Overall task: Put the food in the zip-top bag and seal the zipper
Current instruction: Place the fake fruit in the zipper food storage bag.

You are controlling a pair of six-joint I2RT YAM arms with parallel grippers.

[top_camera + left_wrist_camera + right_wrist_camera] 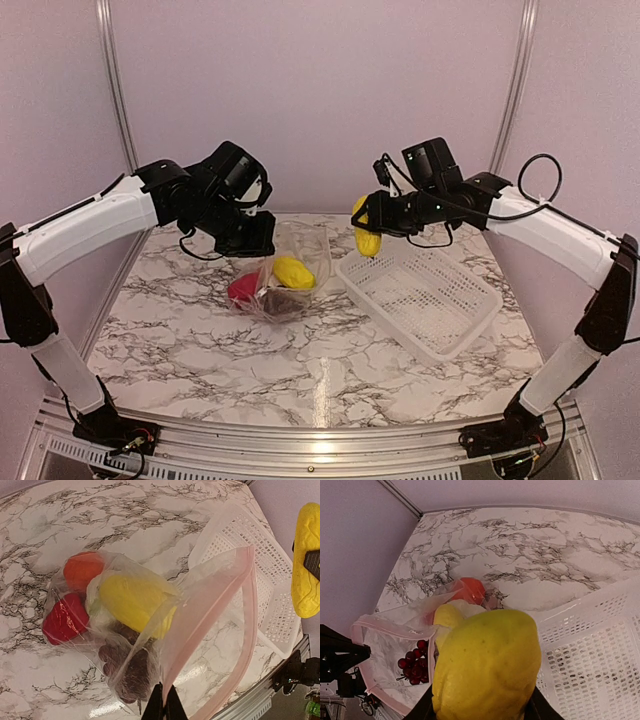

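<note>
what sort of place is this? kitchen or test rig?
Probably a lab robot cell: marble-print table boxed in by plain walls and aluminium posts, left arm and right arm mounted at its edge, toy food in a zip-top bag.

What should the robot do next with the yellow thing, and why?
Probably carry the yellow piece leftward over the bag's open mouth: the right gripper's jaws hold it aloft by the basket, while the left gripper's jaws pinch the bag's edge up.

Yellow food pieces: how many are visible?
2. One yellow piece lies inside the zip-top bag; the second yellow piece is held by the right gripper near the basket. More may be hidden.
</note>
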